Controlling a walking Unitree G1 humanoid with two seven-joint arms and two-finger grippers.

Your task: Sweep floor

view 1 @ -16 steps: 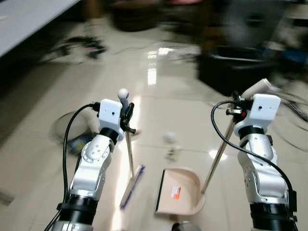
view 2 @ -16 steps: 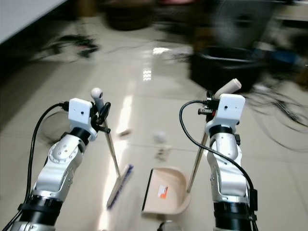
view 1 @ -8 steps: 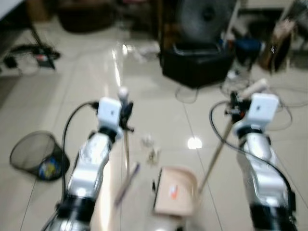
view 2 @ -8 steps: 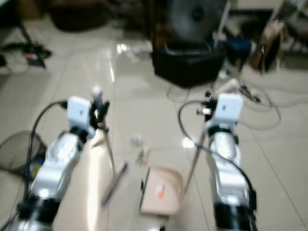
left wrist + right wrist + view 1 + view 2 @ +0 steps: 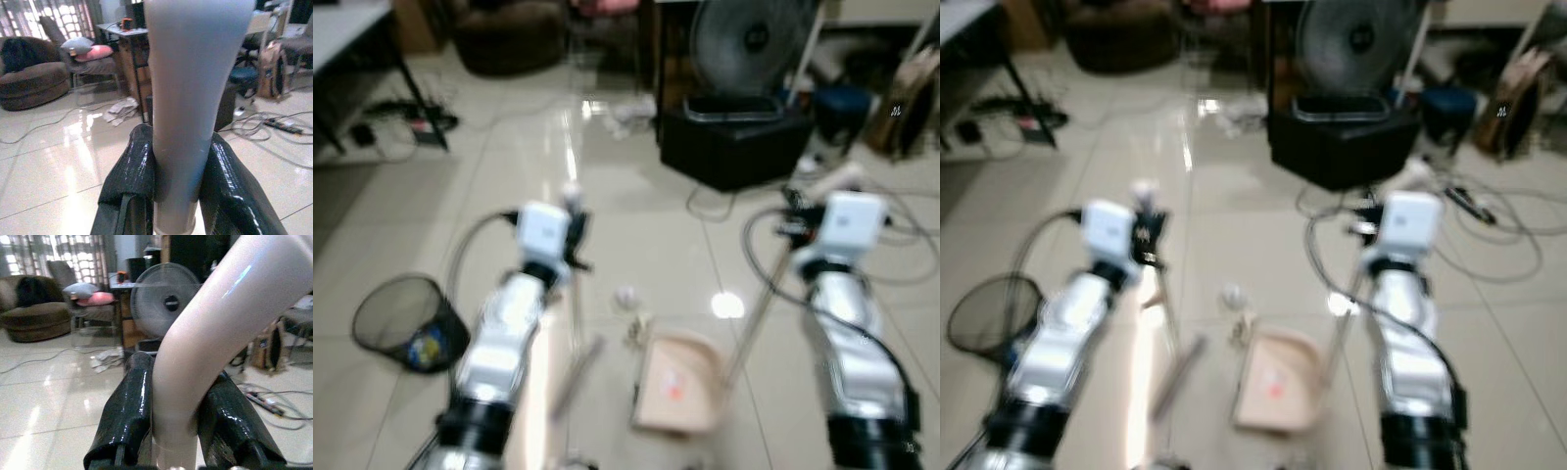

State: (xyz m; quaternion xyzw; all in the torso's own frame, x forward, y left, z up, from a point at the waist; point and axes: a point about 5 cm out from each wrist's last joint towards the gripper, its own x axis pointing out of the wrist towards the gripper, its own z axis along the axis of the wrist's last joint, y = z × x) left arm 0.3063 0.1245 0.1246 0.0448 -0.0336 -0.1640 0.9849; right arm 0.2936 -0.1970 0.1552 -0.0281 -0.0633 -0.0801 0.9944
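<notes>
Broom and dustpan held over shiny floor tiles

The left gripper (image 5: 178,176) squeezes the broom handle (image 5: 188,98), its brush (image 5: 576,360) on the floor below; the right gripper (image 5: 178,416) squeezes the dustpan handle (image 5: 210,328), the dustpan (image 5: 677,382) low between both; head views show scraps (image 5: 631,313) just beyond it, a mesh bin (image 5: 403,321) past the left gripper, open tiles ahead to a black box (image 5: 734,147); wrist views show a sofa (image 5: 32,78).

Motion-blurred broom head (image 5: 576,360) and floor scraps (image 5: 634,313), details indistinct.

A thin broom (image 5: 576,338) hangs below the left gripper (image 5: 178,171), brush end on the floor. Beside it sits a pink dustpan (image 5: 677,382) (its long handle reaches the right gripper (image 5: 178,406)), small scraps (image 5: 632,315) just past it.
</notes>
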